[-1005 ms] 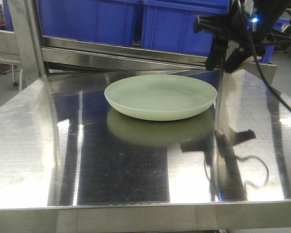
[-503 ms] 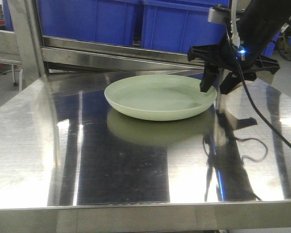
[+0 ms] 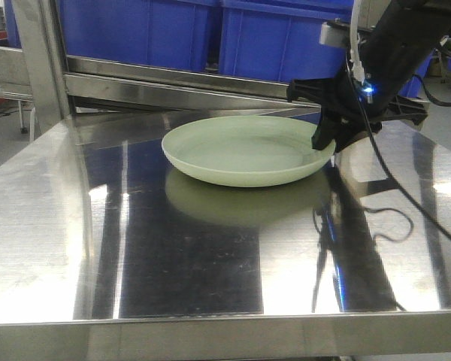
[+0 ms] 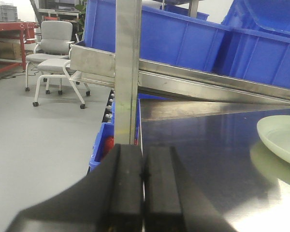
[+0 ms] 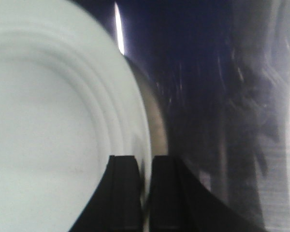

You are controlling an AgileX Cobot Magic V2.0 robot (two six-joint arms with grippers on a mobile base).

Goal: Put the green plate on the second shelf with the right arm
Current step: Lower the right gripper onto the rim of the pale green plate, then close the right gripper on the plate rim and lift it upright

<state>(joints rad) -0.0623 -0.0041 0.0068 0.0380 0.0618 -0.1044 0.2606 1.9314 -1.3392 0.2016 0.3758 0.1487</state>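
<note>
While green plate (image 3: 240,148) is rested flat on tabletop (image 3: 98,226) near far edge, its rim toward right edge is pinched by right tool (image 3: 324,142); left tool (image 4: 143,193) is seen pressed together.

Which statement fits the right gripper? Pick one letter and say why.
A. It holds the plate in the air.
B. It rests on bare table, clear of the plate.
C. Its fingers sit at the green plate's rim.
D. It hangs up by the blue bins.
C: in the wrist view the right gripper has its fingers on either side of the green plate rim, and the front view shows the plate lying flat on the steel table.
</note>
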